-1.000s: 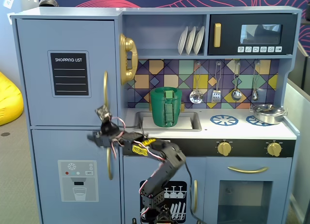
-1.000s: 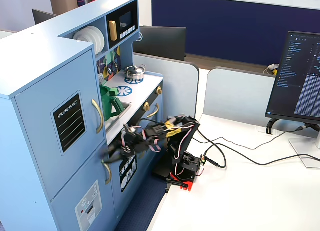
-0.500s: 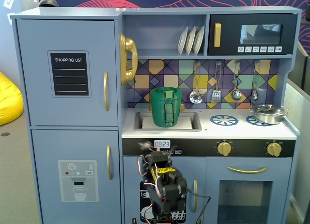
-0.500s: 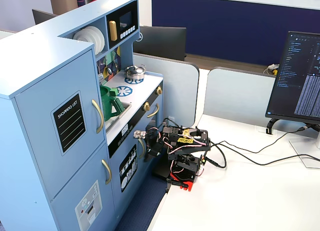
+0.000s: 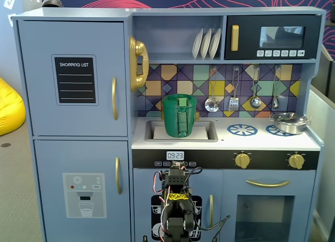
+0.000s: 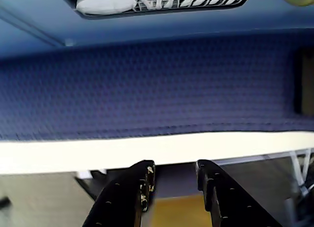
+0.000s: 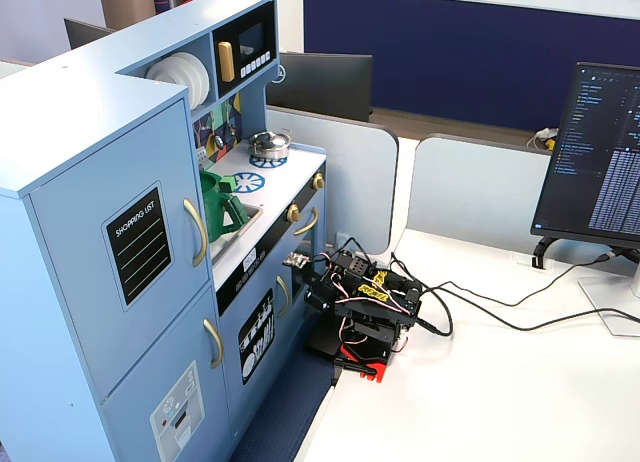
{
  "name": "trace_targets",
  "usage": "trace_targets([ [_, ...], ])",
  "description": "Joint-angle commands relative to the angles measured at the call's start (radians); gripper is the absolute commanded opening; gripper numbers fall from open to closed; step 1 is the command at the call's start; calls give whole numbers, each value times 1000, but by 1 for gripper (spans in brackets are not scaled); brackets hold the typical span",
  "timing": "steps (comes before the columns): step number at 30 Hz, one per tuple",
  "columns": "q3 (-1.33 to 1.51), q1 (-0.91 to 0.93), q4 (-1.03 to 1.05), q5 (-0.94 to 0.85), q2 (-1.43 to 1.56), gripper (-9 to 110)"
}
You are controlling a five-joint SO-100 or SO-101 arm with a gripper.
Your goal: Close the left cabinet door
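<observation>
The left cabinet door [image 5: 73, 43] is a light-blue panel with a black "SHOPPING LIST" chalkboard [image 5: 76, 79] and a curved gold handle [image 5: 114, 98]. It sits flush with the cabinet front in both fixed views [image 7: 100, 232]. My arm [image 5: 177, 200] is folded low in front of the kitchen's middle lower doors, well right of and below that door; it also shows on the white table [image 7: 365, 302]. In the wrist view my gripper [image 6: 174, 174] has its black fingers [image 6: 132, 187] apart with nothing between them, over a white edge and a dark blue mat [image 6: 147, 89].
Below the door is the blue door with the dispenser picture [image 5: 84, 192]. A green pitcher [image 5: 180, 115] stands in the sink, a steel pot [image 5: 289, 122] on the hob, the microwave [image 5: 272, 37] top right. A monitor [image 7: 600, 162] and cables [image 7: 480, 312] are on the table.
</observation>
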Motion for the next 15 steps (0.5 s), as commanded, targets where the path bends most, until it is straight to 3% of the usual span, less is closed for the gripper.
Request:
trace_targets([
  [1,23,44,152,103,2,0],
  [15,25,15,158,57,3,2],
])
